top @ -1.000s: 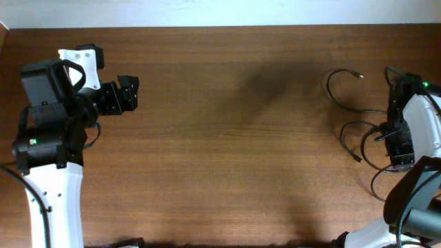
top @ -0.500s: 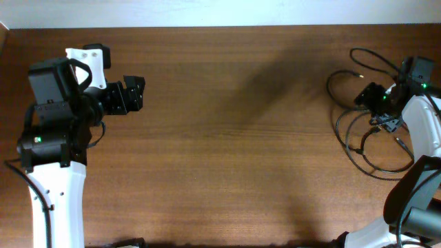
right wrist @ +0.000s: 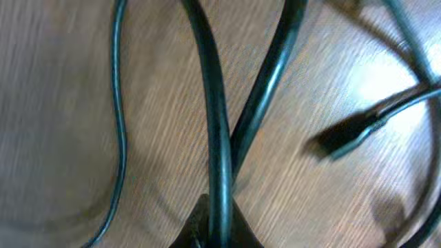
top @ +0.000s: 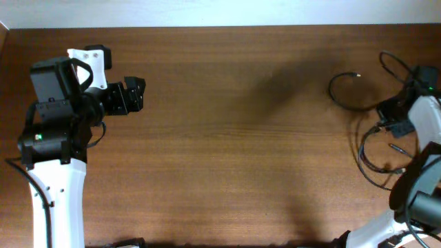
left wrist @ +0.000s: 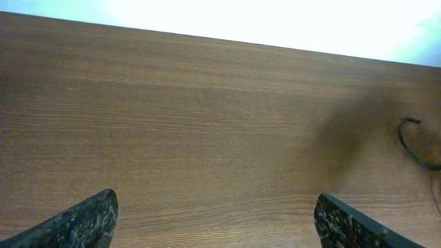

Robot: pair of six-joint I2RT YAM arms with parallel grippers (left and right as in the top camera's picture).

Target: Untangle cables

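Brown wood-grain desk (top: pixel 227 138), pale wall strip (top: pixel 207 12) along the far edge.

Left pincer (top: pixel 132 95) near the left end of the desk, pointing right, well apart from any cord. Spread wide in the left wrist view: two dark speckled fingers (left wrist: pixel 83 219) at the bottom corners, only bare wood between them. Holding nothing, touching nothing.

Right pincer (right wrist: pixel 207 231) seen only as a dark tip at the bottom centre of the right wrist view. Looks closed, with one thick black cord of the cables (right wrist: pixel 219 131) running straight into it. Second cord crossing that one just above the tip. Thin third strand curving down the left side. Blurred plug (right wrist: pixel 344 138) off to the right, lying on or just above the wood; cannot tell which.

Overhead: cables bunched at the right end of the desk, around the right arm (top: pixel 428 117), several overlapping loops. One open loop reaching left, ending in a small light plug tip (top: pixel 357 74).
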